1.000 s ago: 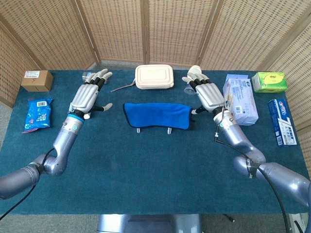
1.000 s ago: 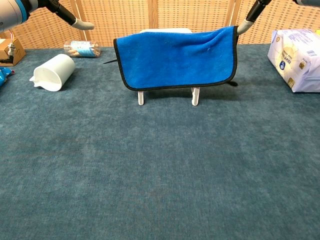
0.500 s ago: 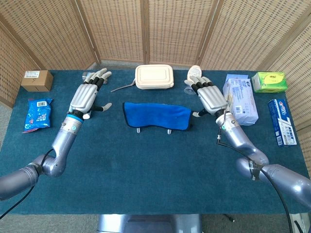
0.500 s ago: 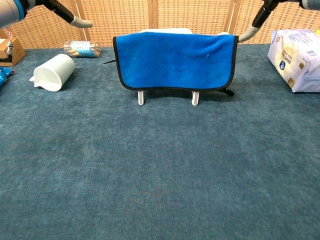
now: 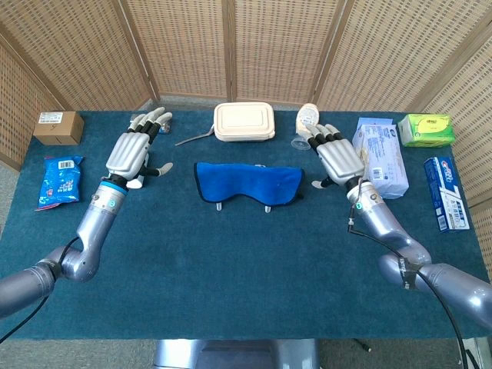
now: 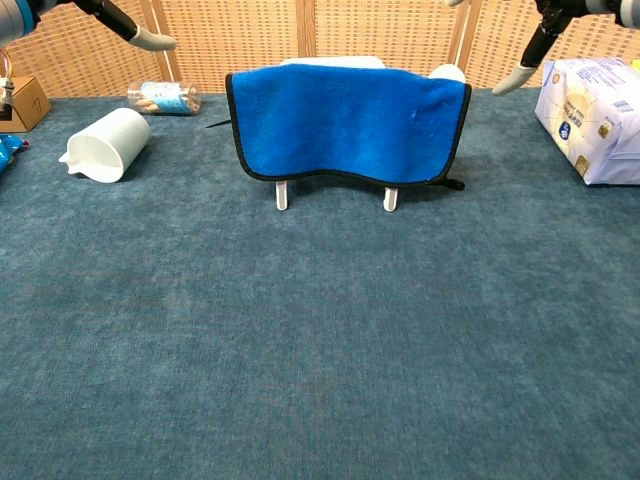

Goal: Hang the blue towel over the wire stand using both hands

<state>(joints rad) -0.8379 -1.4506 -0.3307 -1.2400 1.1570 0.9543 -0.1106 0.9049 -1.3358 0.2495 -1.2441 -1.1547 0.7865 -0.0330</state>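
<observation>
The blue towel [image 5: 247,181] [image 6: 345,122] with black edging hangs draped over the wire stand, whose white feet [image 6: 282,195] show below its hem. My left hand [image 5: 132,151] hovers well to the towel's left, fingers spread, holding nothing. Off the towel's right end, my right hand [image 5: 338,159] is also spread and empty. In the chest view the thumbs and parts of the wrists of both hands show at the top corners.
A white cup [image 6: 105,144] lies on its side at the left. A beige lunch box [image 5: 244,121] sits behind the stand, a tissue pack [image 5: 380,156] and green box [image 5: 425,130] to the right, a cardboard box [image 5: 58,127] and blue packet [image 5: 59,180] at the left.
My right hand moved off the towel's right corner and drew away to the right; that corner dropped flat against the stand. My left hand drifted slightly further left.
</observation>
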